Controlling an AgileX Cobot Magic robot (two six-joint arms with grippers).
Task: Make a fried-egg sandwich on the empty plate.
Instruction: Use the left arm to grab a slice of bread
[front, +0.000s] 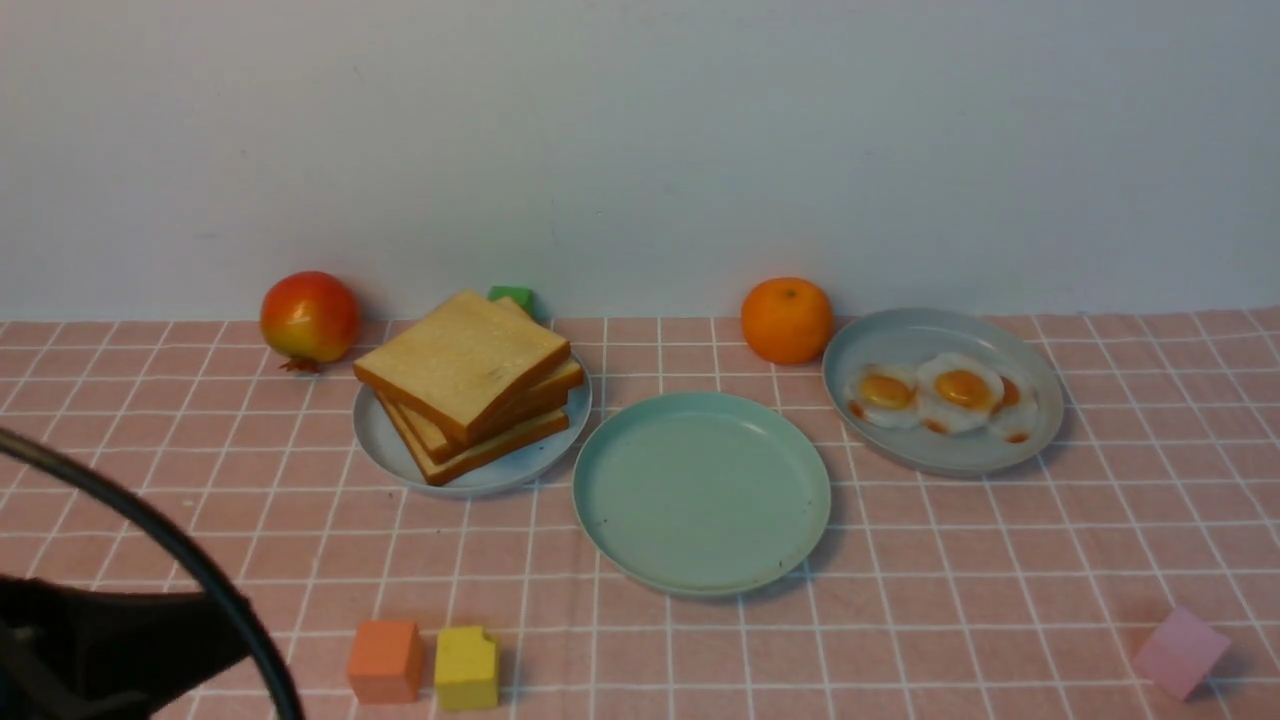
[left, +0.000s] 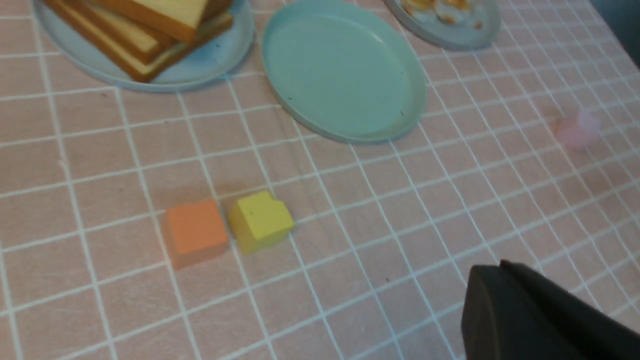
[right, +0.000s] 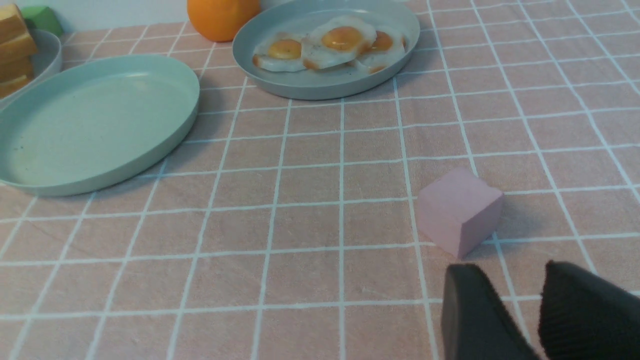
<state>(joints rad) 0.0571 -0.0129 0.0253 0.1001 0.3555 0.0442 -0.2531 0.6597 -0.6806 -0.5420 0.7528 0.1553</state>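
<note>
Teal plate (front: 700, 490) well beyond left gripper (left: 492, 287), jaws closed, and right gripper (right: 517, 280), jaws narrowly parted, neither holding anything

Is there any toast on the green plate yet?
No, the green plate is bare; the toast stack sits on the pale blue plate.

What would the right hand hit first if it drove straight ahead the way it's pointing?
Most likely the pink cube: it sits just ahead of the right hand, slightly off its centre line, so it may be a glancing hit. Depth is hard to judge.
</note>
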